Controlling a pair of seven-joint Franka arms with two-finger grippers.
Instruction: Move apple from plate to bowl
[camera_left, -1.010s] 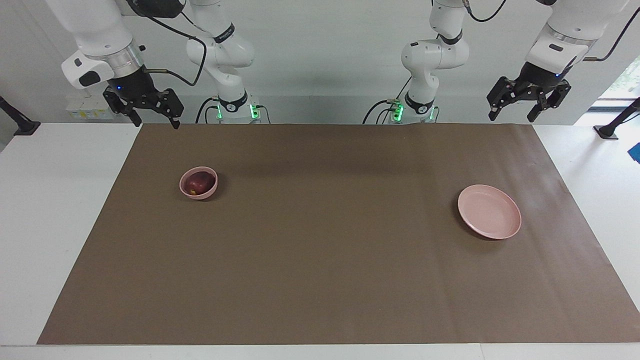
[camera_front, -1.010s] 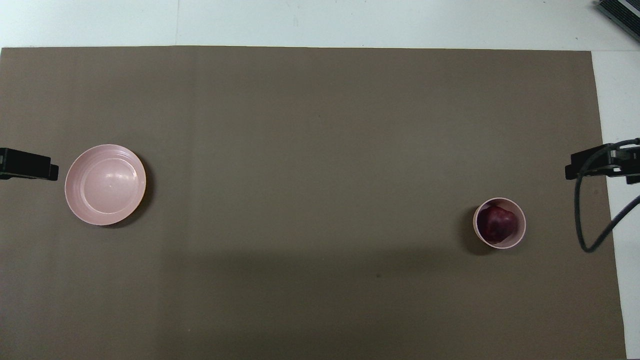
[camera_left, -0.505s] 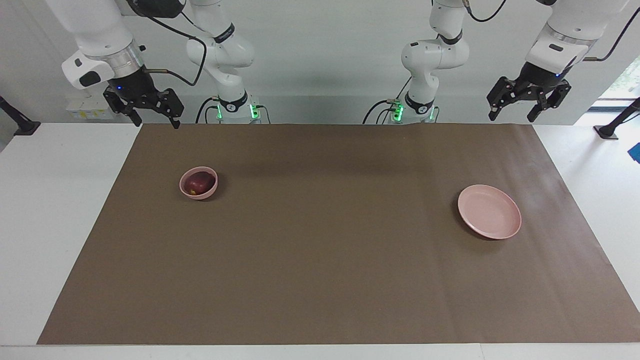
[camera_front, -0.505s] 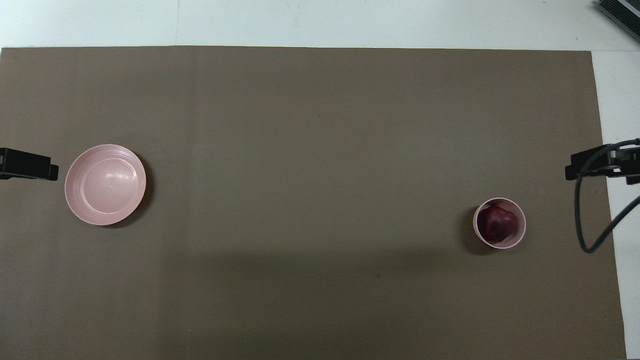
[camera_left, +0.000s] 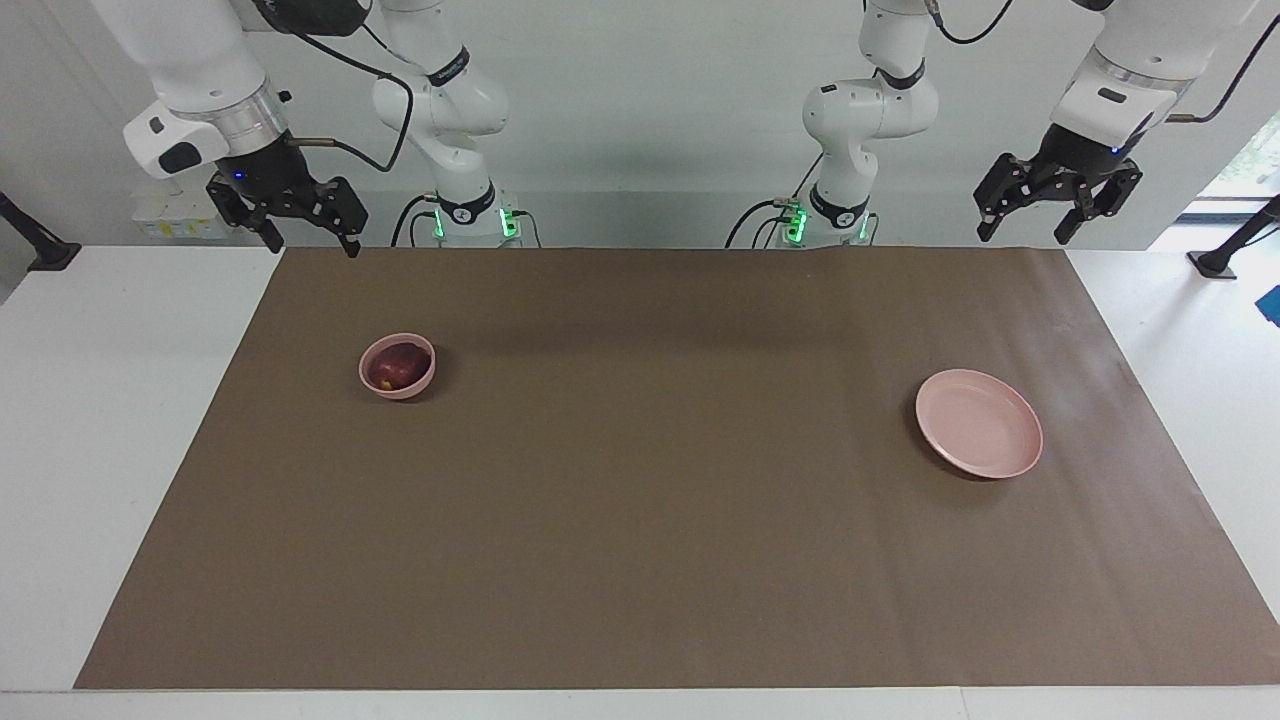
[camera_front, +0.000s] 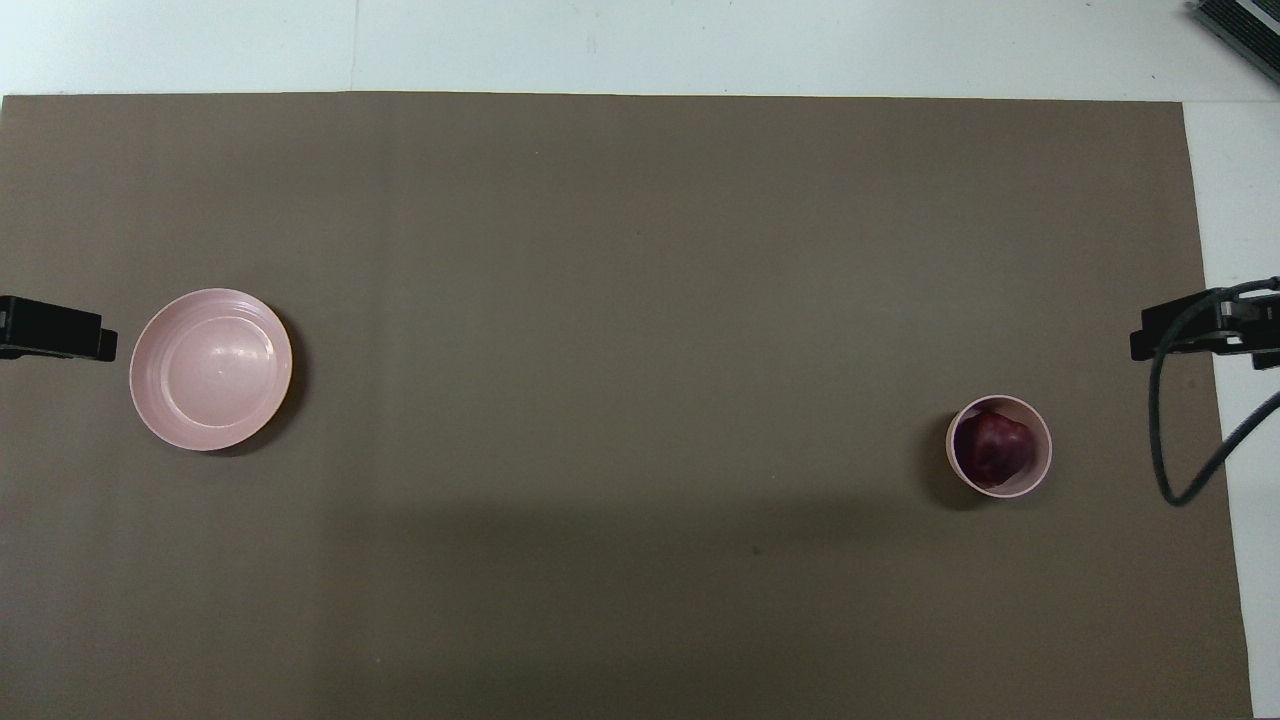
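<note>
The dark red apple (camera_left: 398, 369) lies in the small deep pink bowl (camera_left: 399, 391) toward the right arm's end of the table; the overhead view also shows the apple (camera_front: 992, 448) inside the bowl (camera_front: 1044, 455). The wide pink plate (camera_left: 979, 436) is empty toward the left arm's end, and shows in the overhead view (camera_front: 211, 369) too. My right gripper (camera_left: 312, 240) hangs open and empty, raised over the mat's side edge. My left gripper (camera_left: 1024, 233) hangs open and empty, raised over the mat's other side edge. Both arms wait.
A brown mat (camera_left: 640, 480) covers most of the white table (camera_left: 100, 420). In the overhead view only the grippers' tips show at the side edges, with a black cable (camera_front: 1160, 440) looping from the right one.
</note>
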